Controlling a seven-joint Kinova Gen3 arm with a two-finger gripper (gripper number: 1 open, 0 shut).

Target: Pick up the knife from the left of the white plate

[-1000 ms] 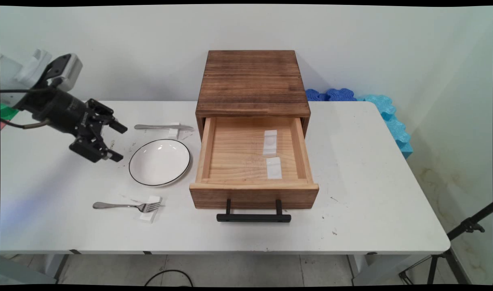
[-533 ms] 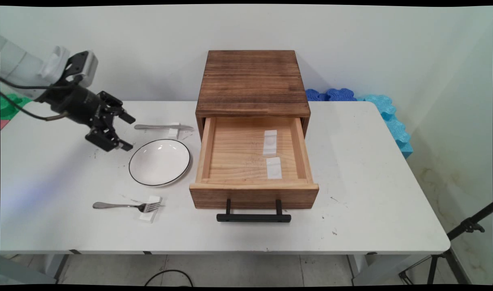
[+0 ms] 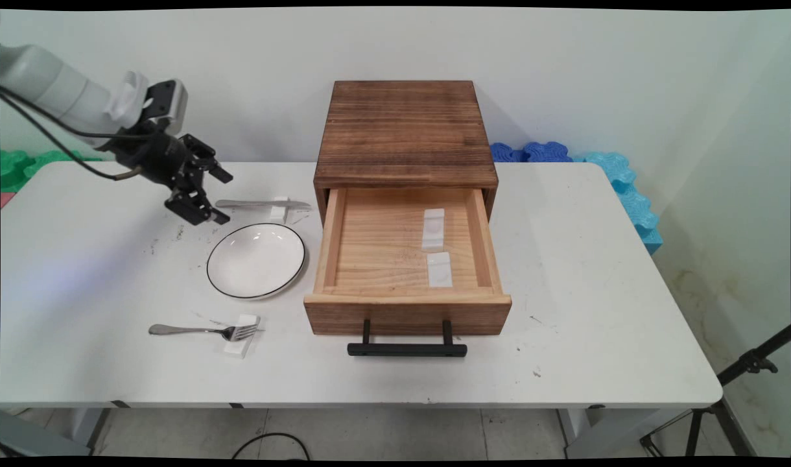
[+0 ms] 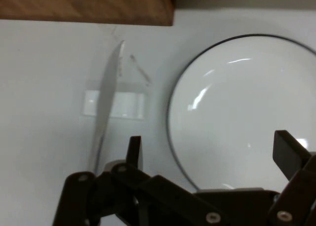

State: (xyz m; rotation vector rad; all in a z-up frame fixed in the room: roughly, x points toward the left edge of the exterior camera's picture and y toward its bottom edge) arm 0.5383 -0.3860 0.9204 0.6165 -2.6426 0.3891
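Note:
My black gripper (image 3: 220, 196) hangs open above the table, just left of the handle end of a metal knife (image 3: 259, 204) that rests on a small white block (image 3: 279, 209). In the hand view the gripper (image 4: 210, 154) spans the knife's handle (image 4: 104, 112) and the rim of a white plate with a black edge (image 4: 242, 107). One finger (image 4: 134, 151) stands beside the knife's handle, the other finger (image 4: 289, 152) over the plate. Nothing is between them. The plate (image 3: 256, 260) lies just below the gripper in the main view.
A wooden drawer box (image 3: 405, 130) stands mid-table with its drawer (image 3: 407, 305) pulled out, two white blocks (image 3: 434, 250) inside. A fork (image 3: 201, 331) rests on a white block near the front left. Blue foam pieces (image 3: 622, 181) lie at the back right.
The arm has swung right and toward the back of the table, carrying the open gripper from left of the plate up to the knife's handle end.

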